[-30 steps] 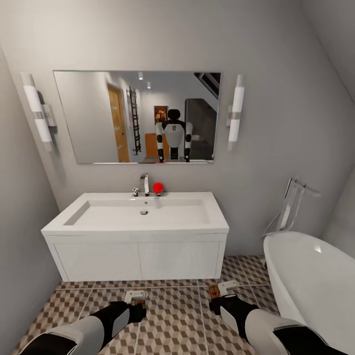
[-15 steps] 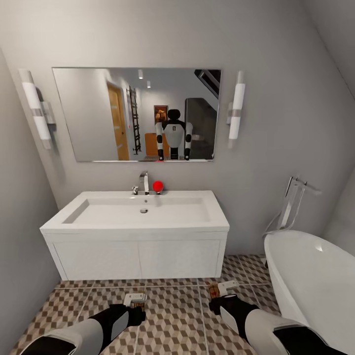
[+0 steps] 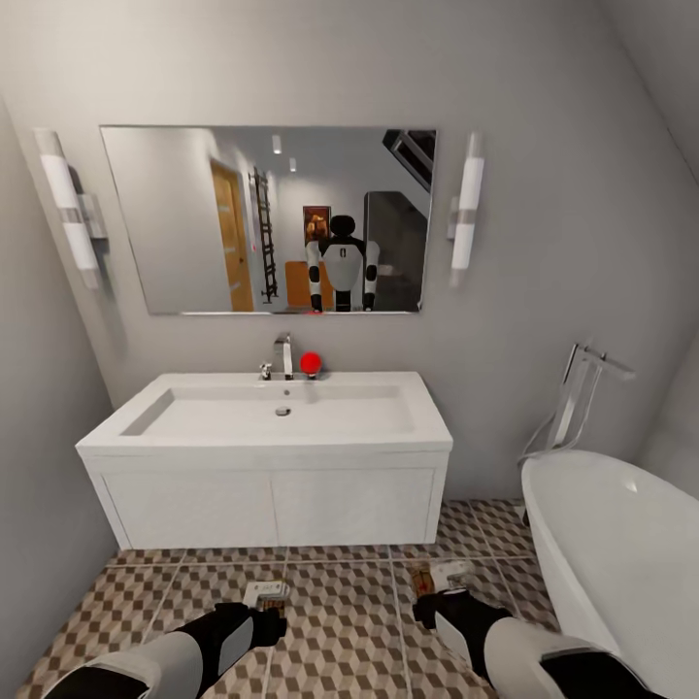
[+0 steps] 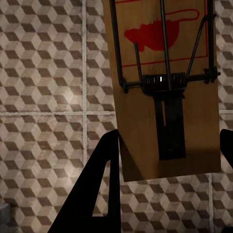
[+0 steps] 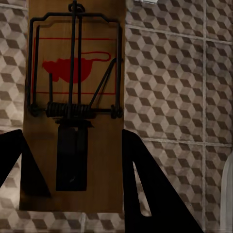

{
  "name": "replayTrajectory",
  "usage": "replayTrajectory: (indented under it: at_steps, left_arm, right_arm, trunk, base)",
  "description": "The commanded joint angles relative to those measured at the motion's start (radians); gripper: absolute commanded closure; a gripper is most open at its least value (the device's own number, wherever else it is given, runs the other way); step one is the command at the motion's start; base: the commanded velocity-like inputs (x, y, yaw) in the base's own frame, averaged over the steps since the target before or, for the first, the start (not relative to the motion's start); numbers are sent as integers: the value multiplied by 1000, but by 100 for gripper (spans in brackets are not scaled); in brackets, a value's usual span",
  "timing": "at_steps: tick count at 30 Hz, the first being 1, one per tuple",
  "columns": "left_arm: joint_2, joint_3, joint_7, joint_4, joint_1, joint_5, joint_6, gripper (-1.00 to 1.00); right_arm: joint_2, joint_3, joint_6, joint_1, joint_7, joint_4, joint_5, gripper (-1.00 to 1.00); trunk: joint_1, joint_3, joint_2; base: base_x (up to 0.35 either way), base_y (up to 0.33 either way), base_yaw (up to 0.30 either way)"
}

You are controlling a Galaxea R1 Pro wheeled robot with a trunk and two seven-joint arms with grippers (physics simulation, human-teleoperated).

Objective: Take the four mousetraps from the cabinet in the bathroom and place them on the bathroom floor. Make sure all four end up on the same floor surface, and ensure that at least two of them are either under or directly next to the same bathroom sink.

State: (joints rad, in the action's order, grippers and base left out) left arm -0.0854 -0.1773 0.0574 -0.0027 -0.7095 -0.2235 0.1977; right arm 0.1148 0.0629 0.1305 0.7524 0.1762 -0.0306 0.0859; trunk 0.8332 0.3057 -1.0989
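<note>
Each gripper holds one mousetrap over the bathroom floor (image 3: 340,612), in front of the sink (image 3: 282,413). My left gripper (image 3: 264,600) is shut on a tan mousetrap (image 3: 267,589); the left wrist view shows the board (image 4: 165,87) with its wire spring and red mark between the dark fingers (image 4: 99,194). My right gripper (image 3: 434,585) is shut on a second mousetrap (image 3: 423,577), seen close in the right wrist view (image 5: 75,107) between its fingers (image 5: 145,189). Both traps hang above the cube-pattern tiles (image 4: 48,73). The cabinet is in view.
The white two-door vanity (image 3: 272,505) stands straight ahead, with a mirror (image 3: 272,218) above it. A white bathtub (image 3: 612,553) is close on the right and a grey wall (image 3: 39,466) on the left. A red ball (image 3: 311,363) sits by the tap.
The camera has moved a little, so the sink sits slightly higher in the picture and the arms lower. Both grippers still hold their mousetraps.
</note>
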Motion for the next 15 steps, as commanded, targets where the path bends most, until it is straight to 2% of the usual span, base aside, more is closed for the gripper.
replayTrajectory:
  at_steps: [1,5,15]
  left_arm:
    - [0,-8,6,0,0,-8,4,100]
    - [1,-8,8,0,1,-8,3,100]
    - [4,-8,13,0,4,-8,4,100]
  right_arm:
    - [0,7,3,-9,3,-2,7,100]
    - [2,8,-12,-45,3,-2,8,100]
    - [2,8,-21,-62,3,-2,6,100]
  trunk:
    - [4,4,-8]
    - [19,17,-36]
    - [58,48,-106]
  base:
    - [0,0,0]
    - [0,0,0]
    - [0,0,0]
